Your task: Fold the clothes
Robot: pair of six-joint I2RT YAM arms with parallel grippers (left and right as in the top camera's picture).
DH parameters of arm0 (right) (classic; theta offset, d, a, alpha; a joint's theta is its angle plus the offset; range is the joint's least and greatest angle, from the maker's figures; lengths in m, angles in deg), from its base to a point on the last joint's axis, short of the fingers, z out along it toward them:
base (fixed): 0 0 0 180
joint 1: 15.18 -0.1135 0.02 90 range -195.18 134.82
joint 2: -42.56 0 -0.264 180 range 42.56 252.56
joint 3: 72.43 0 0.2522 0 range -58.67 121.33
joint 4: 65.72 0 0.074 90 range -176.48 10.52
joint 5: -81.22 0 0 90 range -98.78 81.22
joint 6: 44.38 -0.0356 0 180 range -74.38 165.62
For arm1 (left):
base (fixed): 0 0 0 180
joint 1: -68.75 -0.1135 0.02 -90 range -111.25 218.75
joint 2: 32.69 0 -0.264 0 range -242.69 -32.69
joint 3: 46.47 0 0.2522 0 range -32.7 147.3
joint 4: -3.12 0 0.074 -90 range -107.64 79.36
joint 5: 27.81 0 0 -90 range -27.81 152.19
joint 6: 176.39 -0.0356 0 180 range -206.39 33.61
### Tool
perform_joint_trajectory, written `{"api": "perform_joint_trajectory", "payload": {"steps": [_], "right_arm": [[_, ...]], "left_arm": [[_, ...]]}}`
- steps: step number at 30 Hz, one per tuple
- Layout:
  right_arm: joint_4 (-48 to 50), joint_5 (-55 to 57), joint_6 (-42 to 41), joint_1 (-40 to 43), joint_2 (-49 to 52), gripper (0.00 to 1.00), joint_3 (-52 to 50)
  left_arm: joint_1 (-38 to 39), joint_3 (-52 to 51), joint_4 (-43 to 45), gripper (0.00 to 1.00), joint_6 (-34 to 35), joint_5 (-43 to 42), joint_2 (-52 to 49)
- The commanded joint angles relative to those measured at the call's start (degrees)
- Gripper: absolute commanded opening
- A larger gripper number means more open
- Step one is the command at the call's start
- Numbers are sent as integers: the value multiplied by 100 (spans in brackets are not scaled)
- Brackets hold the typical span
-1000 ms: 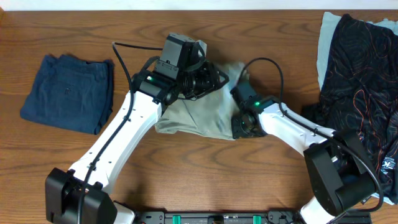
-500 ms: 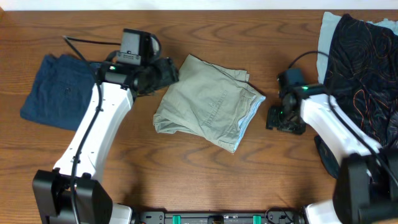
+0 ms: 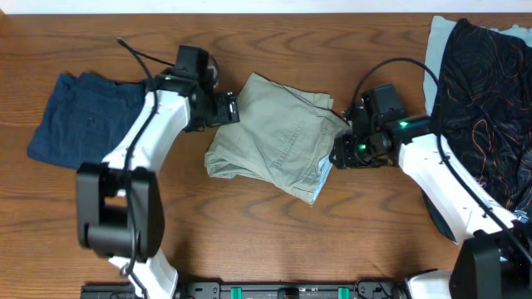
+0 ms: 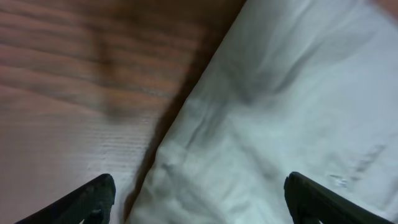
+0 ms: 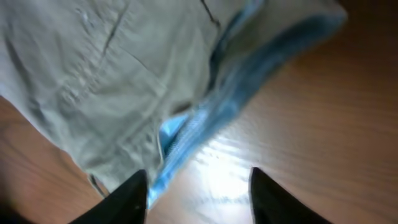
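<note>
Nothing legible showed. Right of the khaki shorts (image 3: pixel 278 137), a small pale mark at the black garment's (image 3: pixel 482 91) lower edge was too small to read.

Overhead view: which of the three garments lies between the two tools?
The folded khaki shorts in the middle, showing pale blue lining; the dark blue shorts lie far left, the black orange-patterned garment far right.
</note>
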Motion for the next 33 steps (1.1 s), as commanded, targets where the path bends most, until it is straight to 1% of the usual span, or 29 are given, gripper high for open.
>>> {"api": "perform_joint_trajectory", "payload": {"steps": [1, 2, 5, 9, 10, 11, 13, 16, 17, 18, 22, 28, 29, 32, 33], "right_arm": [[363, 22, -90, -168, 334, 39, -140], [538, 81, -138, -186, 426, 32, -164], [1189, 352, -153, -203, 852, 16, -177], [1996, 1198, -249, -175, 1502, 6, -177], [2116, 1491, -389, -153, 1663, 6, -175], [2175, 1768, -577, -129, 1803, 7, -175], [2203, 2087, -914, -63, 1950, 22, -175], [2323, 1998, -984, 28, 1987, 46, -175], [2350, 1950, -975, 39, 1963, 52, -164], [2358, 1895, -903, 39, 1939, 55, -146], [2334, 1742, -726, 39, 1676, 63, -116], [2149, 1744, -726, 50, 693, 66, -116], [2068, 1742, -726, 48, 470, 66, -116], [1757, 1742, -726, 48, -118, 68, -116], [1652, 1740, -726, 48, -280, 68, -116]], "left_arm": [[-15, 98, 48, 89, -284, -216, -356], [-15, 98, 66, 89, -291, -280, -446], [-15, 98, 79, 89, -291, -415, -643], [-13, 98, 66, 89, -291, -420, -793], [-13, 98, 57, 89, -291, -420, -809], [-13, 98, 44, 89, -291, -448, -815], [-13, 98, 48, 89, -293, -671, -815], [-11, 98, 160, 94, -293, -1043, -817], [-2, 94, 212, 94, -293, -1115, -817], [4, 92, 278, 95, -293, -1161, -817], [55, 68, 446, 96, -293, -1172, -841], [162, 15, 608, 96, -365, -1169, -870], [173, 0, 658, 95, -382, -1169, -870], [201, -63, 804, 85, -385, -1169, -870], [210, -87, 846, 84, -402, -1169, -870]]}}
